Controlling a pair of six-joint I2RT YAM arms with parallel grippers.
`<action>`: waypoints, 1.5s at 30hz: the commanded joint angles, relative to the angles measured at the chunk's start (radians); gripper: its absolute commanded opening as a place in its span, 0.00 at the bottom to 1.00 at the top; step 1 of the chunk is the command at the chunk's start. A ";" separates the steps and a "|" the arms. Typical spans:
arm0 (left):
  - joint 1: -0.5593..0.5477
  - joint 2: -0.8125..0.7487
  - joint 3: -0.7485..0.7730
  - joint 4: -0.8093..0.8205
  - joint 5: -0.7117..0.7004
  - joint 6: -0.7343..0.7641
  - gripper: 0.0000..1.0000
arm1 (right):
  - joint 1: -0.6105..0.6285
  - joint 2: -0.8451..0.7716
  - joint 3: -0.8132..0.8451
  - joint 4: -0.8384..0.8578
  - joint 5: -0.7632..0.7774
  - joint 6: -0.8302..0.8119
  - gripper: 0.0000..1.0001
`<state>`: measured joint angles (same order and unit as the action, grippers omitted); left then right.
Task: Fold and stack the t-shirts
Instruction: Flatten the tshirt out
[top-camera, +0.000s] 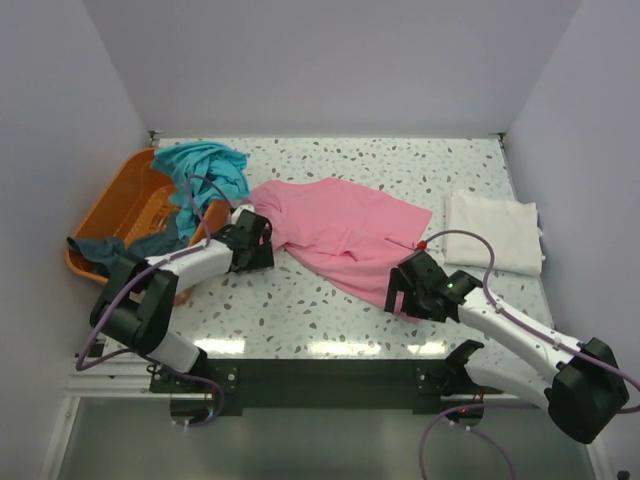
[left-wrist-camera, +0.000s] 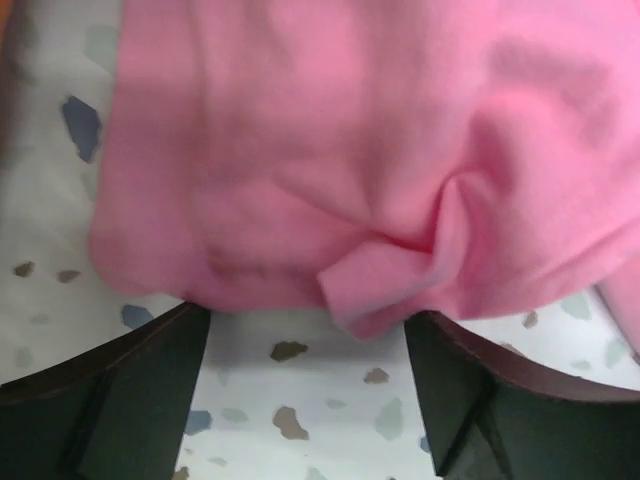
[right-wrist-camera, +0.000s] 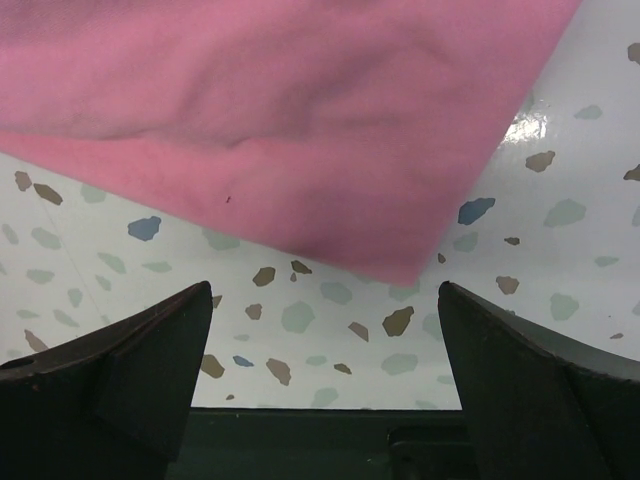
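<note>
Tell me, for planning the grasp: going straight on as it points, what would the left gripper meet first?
Likely the pink t-shirt, whose bunched edge lies just ahead of the open left gripper.

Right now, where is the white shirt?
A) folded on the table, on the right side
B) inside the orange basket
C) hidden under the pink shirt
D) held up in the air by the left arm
A: the white shirt lies folded flat on the right side of the table, apart from the pink shirt, and no gripper touches it.
</note>
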<state>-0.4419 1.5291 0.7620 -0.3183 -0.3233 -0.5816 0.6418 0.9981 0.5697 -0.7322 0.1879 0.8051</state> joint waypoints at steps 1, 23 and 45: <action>0.023 0.060 -0.006 0.087 -0.008 0.029 0.81 | 0.009 0.014 -0.008 -0.001 0.042 0.042 0.99; 0.011 -0.231 -0.098 -0.048 -0.011 -0.034 0.00 | 0.022 0.185 -0.004 0.131 0.123 0.060 0.00; -0.096 -0.512 0.930 -0.392 -0.169 0.091 0.00 | 0.021 -0.188 1.081 -0.291 0.568 -0.208 0.00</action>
<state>-0.5377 1.0142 1.5925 -0.6697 -0.4606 -0.5518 0.6609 0.8192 1.5791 -0.9733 0.6903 0.6529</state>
